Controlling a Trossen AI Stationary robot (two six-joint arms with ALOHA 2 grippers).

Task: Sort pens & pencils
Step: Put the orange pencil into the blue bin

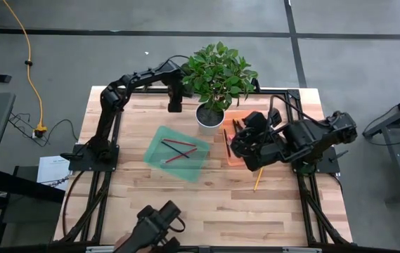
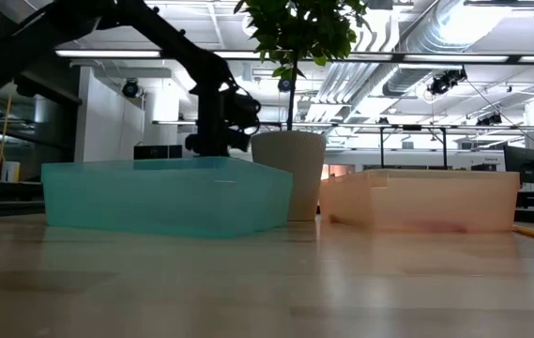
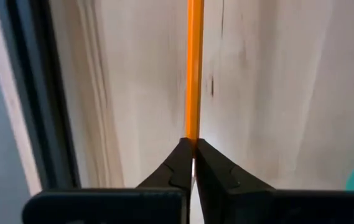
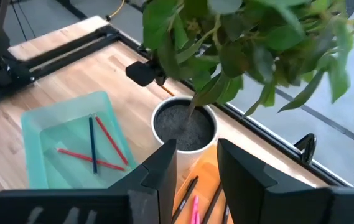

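My left gripper (image 1: 175, 105) is at the table's far side, left of the potted plant. It is shut on an orange pencil (image 3: 194, 68) above the wooden top. A green tray (image 1: 177, 151) at mid-table holds two red pencils (image 4: 111, 142) and a dark stick (image 4: 93, 146). An orange tray (image 1: 236, 156) to its right holds dark pens (image 4: 188, 186) and a pink one (image 4: 195, 210). My right gripper (image 4: 195, 168) hovers open above the orange tray. Another yellow pencil (image 1: 257, 180) lies on the table near that tray. My left gripper pinches the orange pencil between its two fingertips (image 3: 180, 158), coming from above and pointing down. The pencil (image 3: 193, 127) shows running out from the tips on one side only; whatever lies under the fingers is hidden.
A potted plant in a white pot (image 1: 210, 116) stands between the two grippers at the far middle, its leaves spreading over the tray area. A dark frame rail (image 3: 30, 93) runs along the table edge beside my left gripper. Bare wood lies in front of the trays.
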